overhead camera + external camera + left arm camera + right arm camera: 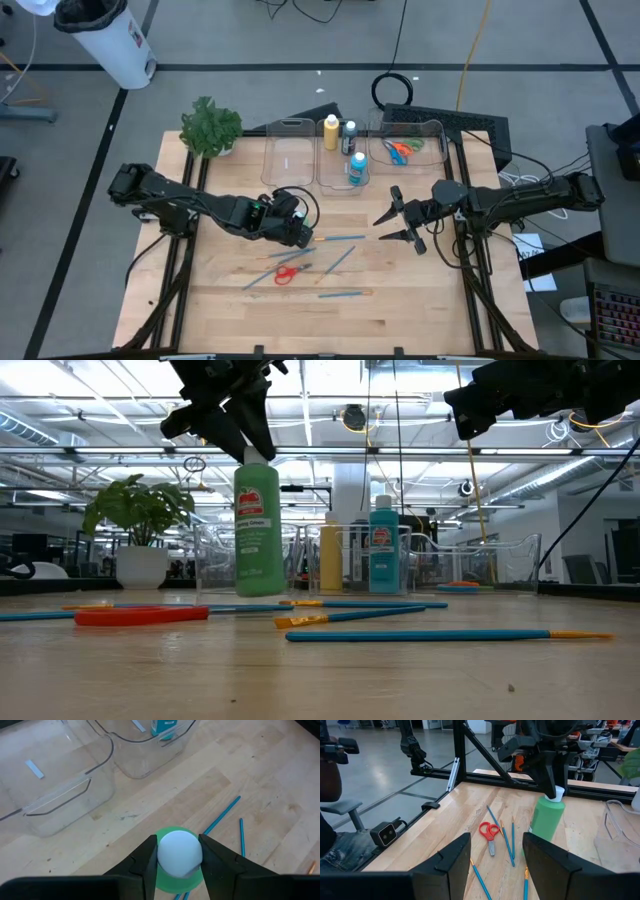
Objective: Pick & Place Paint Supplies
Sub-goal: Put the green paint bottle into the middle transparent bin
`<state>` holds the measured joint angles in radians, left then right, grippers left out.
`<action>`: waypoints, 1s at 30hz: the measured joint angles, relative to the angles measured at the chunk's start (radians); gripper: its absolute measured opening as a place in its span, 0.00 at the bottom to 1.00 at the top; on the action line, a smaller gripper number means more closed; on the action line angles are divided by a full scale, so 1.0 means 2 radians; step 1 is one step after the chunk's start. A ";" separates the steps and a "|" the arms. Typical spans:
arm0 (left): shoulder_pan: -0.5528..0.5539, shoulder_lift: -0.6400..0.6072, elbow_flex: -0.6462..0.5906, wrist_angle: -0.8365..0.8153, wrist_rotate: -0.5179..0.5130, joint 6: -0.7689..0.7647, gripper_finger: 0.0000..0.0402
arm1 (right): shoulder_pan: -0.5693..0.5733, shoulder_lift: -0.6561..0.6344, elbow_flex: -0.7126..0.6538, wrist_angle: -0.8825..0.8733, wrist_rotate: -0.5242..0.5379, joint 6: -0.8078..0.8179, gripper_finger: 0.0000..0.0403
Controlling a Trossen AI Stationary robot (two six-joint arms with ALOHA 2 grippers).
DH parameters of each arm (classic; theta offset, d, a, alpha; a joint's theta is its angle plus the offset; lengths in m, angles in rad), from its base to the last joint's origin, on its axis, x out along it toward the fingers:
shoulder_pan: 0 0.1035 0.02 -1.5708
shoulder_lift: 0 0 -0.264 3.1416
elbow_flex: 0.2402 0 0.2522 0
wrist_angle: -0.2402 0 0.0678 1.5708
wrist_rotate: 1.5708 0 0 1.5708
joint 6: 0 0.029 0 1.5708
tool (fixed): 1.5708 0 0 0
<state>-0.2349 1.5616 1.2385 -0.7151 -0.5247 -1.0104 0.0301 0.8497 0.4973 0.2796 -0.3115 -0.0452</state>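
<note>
Paint bottles: four are showing, namely the green paint bottle (256, 525), the yellow paint bottle (331, 132), the dark paint bottle (349, 133) and the blue paint bottle (358, 168).

Blue paintbrushes: six are lying on the wood, the first paintbrush (340, 238), second paintbrush (290, 255), third paintbrush (338, 262), fourth paintbrush, fifth paintbrush and sixth paintbrush.

Scissors: four pairs are appearing, the red scissors (285, 275), orange scissors, green scissors and blue scissors.

Clear plastic bins: three are standing in a row, the left bin (285, 165), middle bin (322, 170) and right bin (430, 135).

Leafy plant (210, 127): one.
</note>
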 joint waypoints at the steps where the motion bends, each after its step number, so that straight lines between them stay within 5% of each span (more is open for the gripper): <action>1: 0.000 0.000 0.000 0.000 0.000 0.001 0.31 | 0.000 0.000 0.000 0.000 0.000 0.000 0.42; 30: 0.000 0.000 0.000 0.003 0.013 0.037 0.31 | 0.000 0.000 0.000 0.000 0.000 0.000 0.42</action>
<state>-0.2352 1.5616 1.2385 -0.7082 -0.4992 -0.9369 0.0301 0.8494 0.4973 0.2794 -0.3117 -0.0452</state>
